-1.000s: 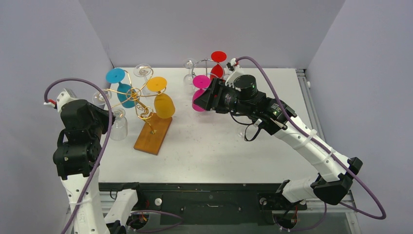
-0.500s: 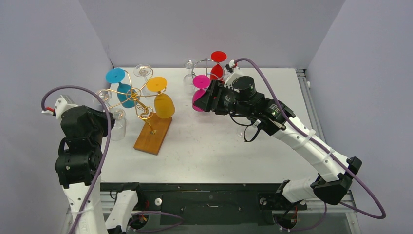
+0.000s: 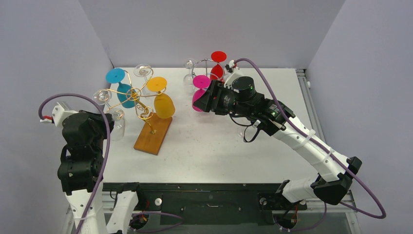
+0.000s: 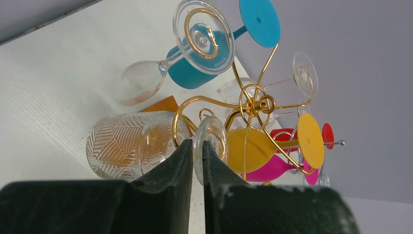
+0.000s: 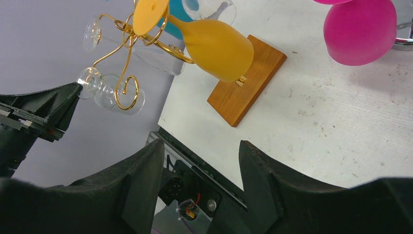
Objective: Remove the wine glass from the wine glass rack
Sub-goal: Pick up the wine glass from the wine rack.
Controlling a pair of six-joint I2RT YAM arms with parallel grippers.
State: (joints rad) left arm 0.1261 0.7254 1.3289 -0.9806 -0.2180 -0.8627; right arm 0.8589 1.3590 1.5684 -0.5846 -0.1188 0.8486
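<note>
A gold wire rack point(image 3: 137, 97) on a wooden base point(image 3: 153, 134) holds teal point(image 3: 124, 92), yellow point(image 3: 164, 105) and clear glasses upside down. My left gripper point(image 3: 105, 120) is shut on the round foot point(image 4: 210, 146) of a clear patterned wine glass point(image 4: 131, 146) at the rack's near left. The glass's stem still sits in a gold hook point(image 5: 127, 91), as the right wrist view shows. My right gripper point(image 3: 201, 100) is open and empty, hovering beside a magenta glass point(image 3: 198, 102) on a silver rack point(image 3: 207, 62).
A red glass point(image 3: 217, 63) and a small clear glass point(image 3: 189, 70) hang on the silver rack at the back. Another clear glass point(image 3: 142, 70) hangs at the gold rack's far side. The left wall is close behind my left arm.
My left arm has turned a little while staying shut on the glass foot. The right arm has barely moved.
</note>
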